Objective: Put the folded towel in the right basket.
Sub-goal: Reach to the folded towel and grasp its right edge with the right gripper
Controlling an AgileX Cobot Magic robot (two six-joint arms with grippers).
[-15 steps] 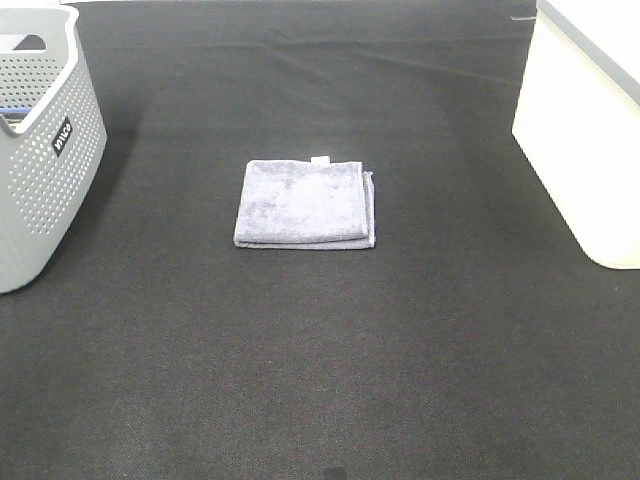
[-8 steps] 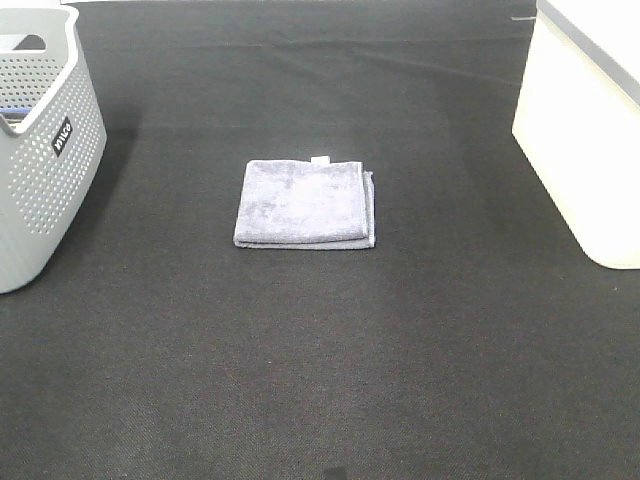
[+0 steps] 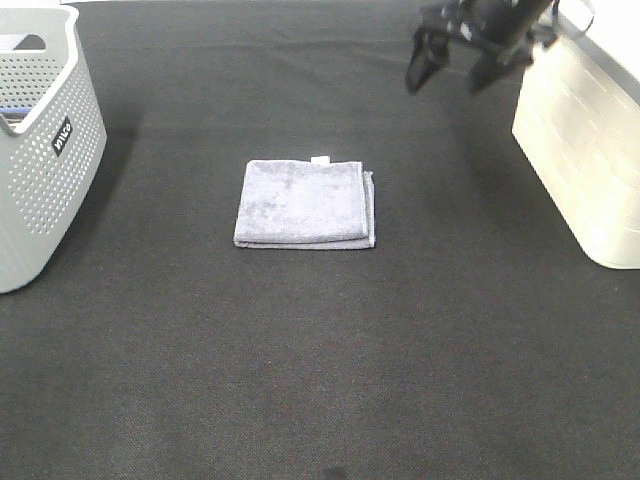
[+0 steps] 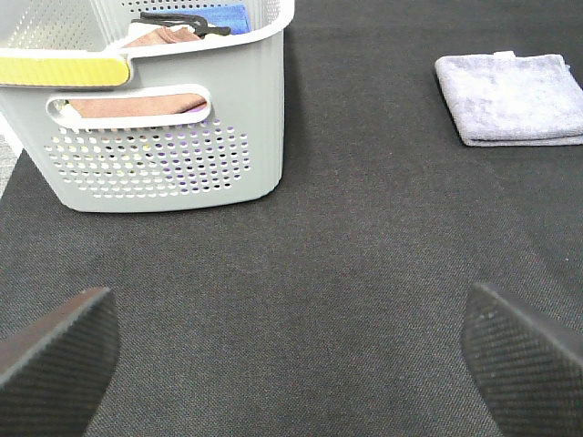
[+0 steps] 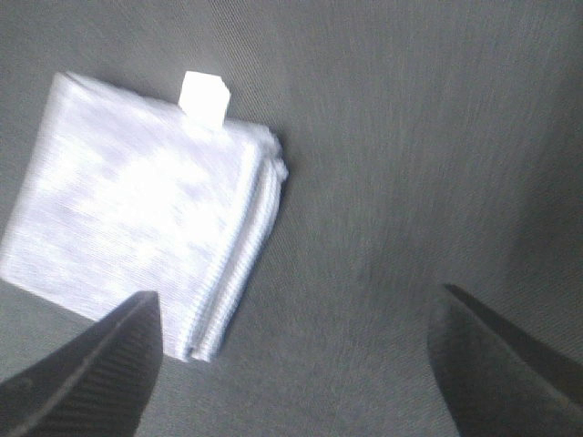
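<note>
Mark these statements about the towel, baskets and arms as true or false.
The folded grey-purple cloth towel lies flat on the black fabric table. True.
The right arm's fingers are open, near the white rectangular basket. True.
The towel is inside the white basket. False: it lies mid-table, apart from it.
The perforated grey plastic basket holds cloths. True.
The left arm's fingers grip the towel. False: they are open, away from it.

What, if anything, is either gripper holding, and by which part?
Nothing: the left gripper and right gripper are both open; the folded towel lies free.
</note>
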